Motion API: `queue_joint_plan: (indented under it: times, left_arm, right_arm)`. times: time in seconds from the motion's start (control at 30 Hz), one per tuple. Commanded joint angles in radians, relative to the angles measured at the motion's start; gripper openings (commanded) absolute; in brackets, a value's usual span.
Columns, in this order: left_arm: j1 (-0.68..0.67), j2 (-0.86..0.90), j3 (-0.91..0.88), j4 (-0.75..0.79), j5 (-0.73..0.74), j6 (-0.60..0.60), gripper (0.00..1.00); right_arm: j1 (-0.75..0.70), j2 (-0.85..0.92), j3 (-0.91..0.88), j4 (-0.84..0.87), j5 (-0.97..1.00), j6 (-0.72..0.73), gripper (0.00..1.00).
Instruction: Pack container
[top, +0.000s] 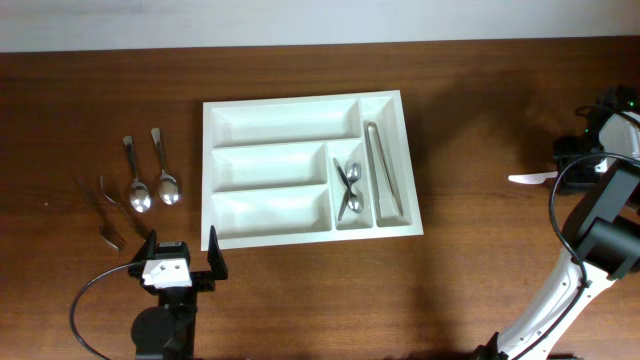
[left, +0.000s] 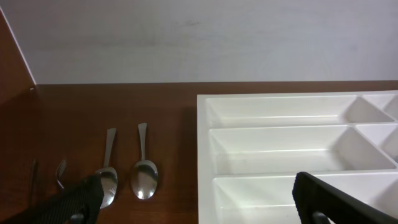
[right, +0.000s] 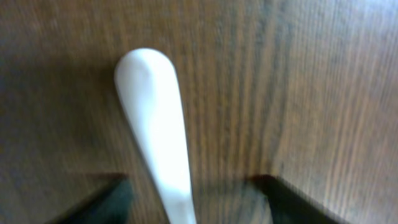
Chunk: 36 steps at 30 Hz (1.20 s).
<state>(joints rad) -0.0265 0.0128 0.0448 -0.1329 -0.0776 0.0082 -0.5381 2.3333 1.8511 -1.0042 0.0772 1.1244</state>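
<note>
The white container lies mid-table; it also shows in the left wrist view. Metal tongs lie in its right narrow compartment and two spoons in the other narrow one. Two metal spoons and two forks lie on the table to its left; the spoons show in the left wrist view. My left gripper is open and empty near the front edge. My right gripper is open, low over the table, its fingers on either side of a white plastic utensil at far right.
The table is dark brown wood. A pale wall runs along its far edge. The right arm's forearm and cables are at the right edge.
</note>
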Motion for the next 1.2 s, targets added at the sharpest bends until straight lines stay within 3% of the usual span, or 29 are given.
queue_joint_plan:
  times: [0.0, 0.27, 1.17]
  left_arm:
    - [0.004, -0.008, -0.010, 0.002, 0.003, 0.019, 0.99]
    - [0.004, -0.008, -0.010, 0.002, 0.003, 0.019, 0.99]
    - [0.004, -0.008, -0.010, 0.002, 0.003, 0.019, 0.99]
  right_arm:
    - [-0.006, 0.056, -0.007, -0.002, -0.031, 0.006, 0.41]
    - [-0.006, 0.056, -0.007, -0.013, -0.056, 0.006, 0.04]
    - [0.113, -0.034, 0.108, -0.041, -0.122, -0.101, 0.04]
